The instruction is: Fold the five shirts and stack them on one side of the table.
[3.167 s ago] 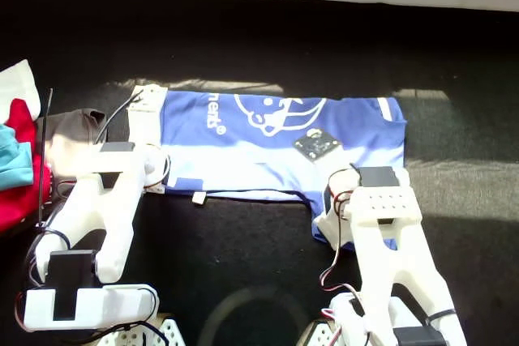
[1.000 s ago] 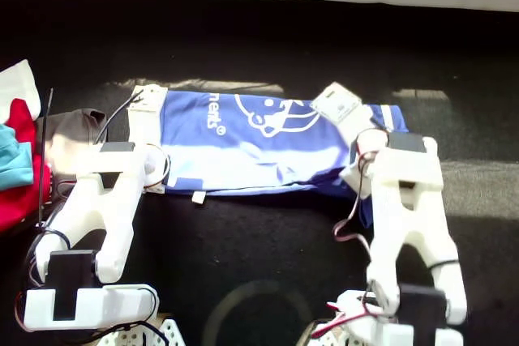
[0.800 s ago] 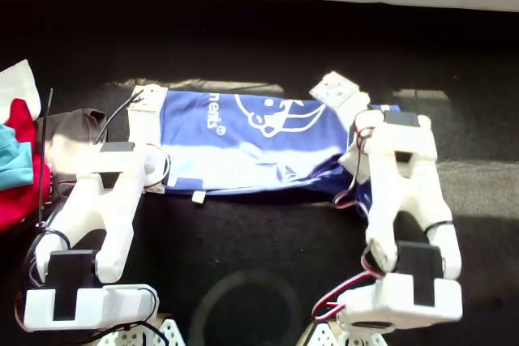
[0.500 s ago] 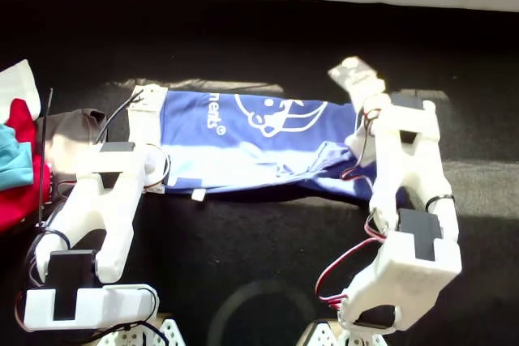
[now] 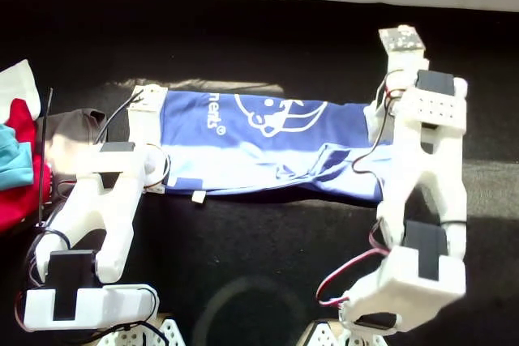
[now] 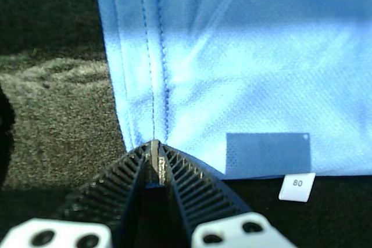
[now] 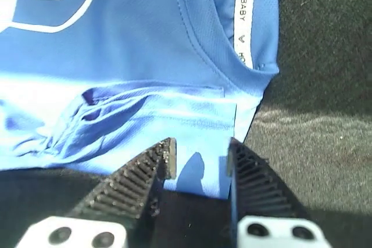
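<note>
Shirts in sight: one blue shirt [image 5: 259, 147], spread lengthwise across the middle of the black table [image 5: 243, 30], plus a heap [image 5: 18, 151] at the table's left edge showing four colours: white, red, teal and grey-brown. Two grippers: left gripper [image 6: 156, 158] clenched on the blue shirt's hem corner; right gripper [image 7: 200, 158] parted and empty, above the shirt's opposite end.

Overhead and close wrist cameras (facing down) share the shirt [image 5: 268, 147].
</note>
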`<state>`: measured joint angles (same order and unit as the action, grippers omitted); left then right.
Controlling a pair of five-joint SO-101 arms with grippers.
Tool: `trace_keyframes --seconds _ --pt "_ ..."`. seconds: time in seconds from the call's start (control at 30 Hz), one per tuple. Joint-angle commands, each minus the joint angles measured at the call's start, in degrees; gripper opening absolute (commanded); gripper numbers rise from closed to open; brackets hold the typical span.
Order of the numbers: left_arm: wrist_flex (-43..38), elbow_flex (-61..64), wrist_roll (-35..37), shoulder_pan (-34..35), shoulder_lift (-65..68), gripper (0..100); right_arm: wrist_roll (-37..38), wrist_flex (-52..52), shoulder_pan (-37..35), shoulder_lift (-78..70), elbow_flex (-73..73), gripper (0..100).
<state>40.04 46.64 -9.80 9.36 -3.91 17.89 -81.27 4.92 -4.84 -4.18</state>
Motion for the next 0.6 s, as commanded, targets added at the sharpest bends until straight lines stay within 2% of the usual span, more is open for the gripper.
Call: trace_keyframes --seconds 0.0,0.23,0.57 --pt "-0.8 -0.7 0.0 0.0 0.7 1 -0.7 -5.3 0.6 10.4 -2.5 1.9" --pt "-0.8 -0.7 0.0 0.0 0.7 1 -0.8 -19.5 0.6 17.5 -2.3 0.6" --pt "-0.8 -0.5 2.4 0.2 0.5 1 -1.1 -20.0 9.0 21.0 9.4 0.6"
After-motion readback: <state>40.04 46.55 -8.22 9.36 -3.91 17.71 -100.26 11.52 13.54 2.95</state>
